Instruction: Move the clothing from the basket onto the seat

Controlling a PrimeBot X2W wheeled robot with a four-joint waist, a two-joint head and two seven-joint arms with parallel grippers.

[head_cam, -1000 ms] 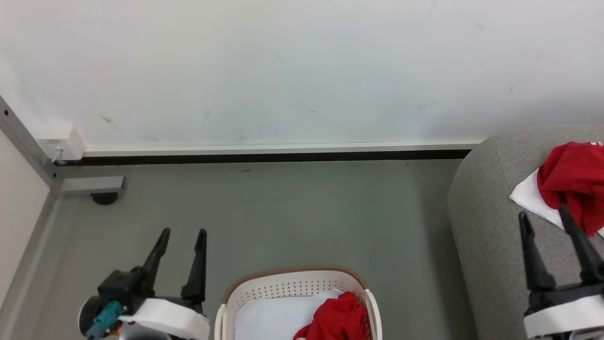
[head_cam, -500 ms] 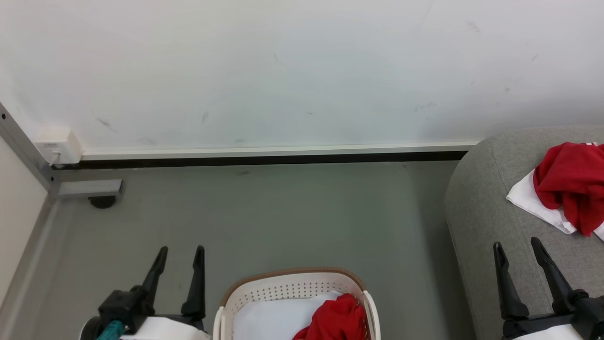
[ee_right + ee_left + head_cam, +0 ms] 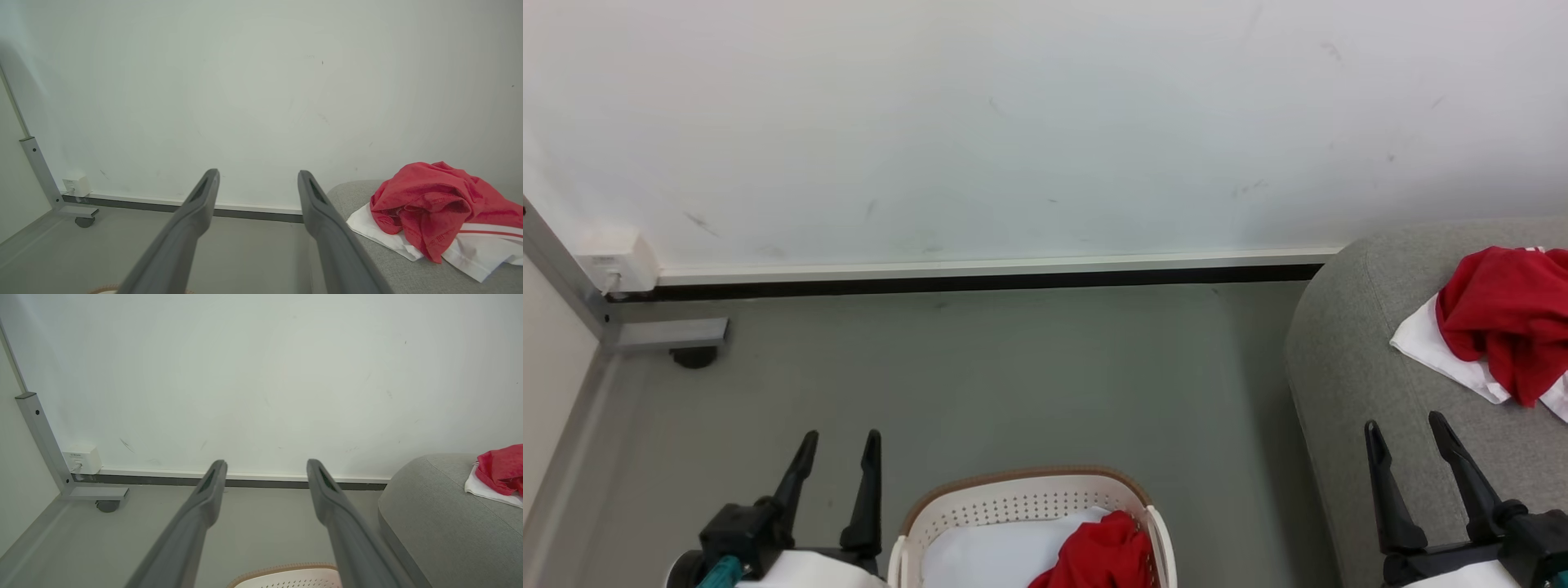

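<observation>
Over grey floor by white wall, with left gripper and right gripper both spread wide and empty, reach into cream laundry basket, pinch red garment deep beside pale cushion, lay by red-and-white garment on grey sofa.

Basket, sofa and two garments.
Cream perforated basket, brown-rimmed, stood upright on the floor beside the light grey sofa. A red garment lay bunched in its right side. A red-and-white garment lay crumpled on the sofa near its rounded end, red folds over white.
</observation>
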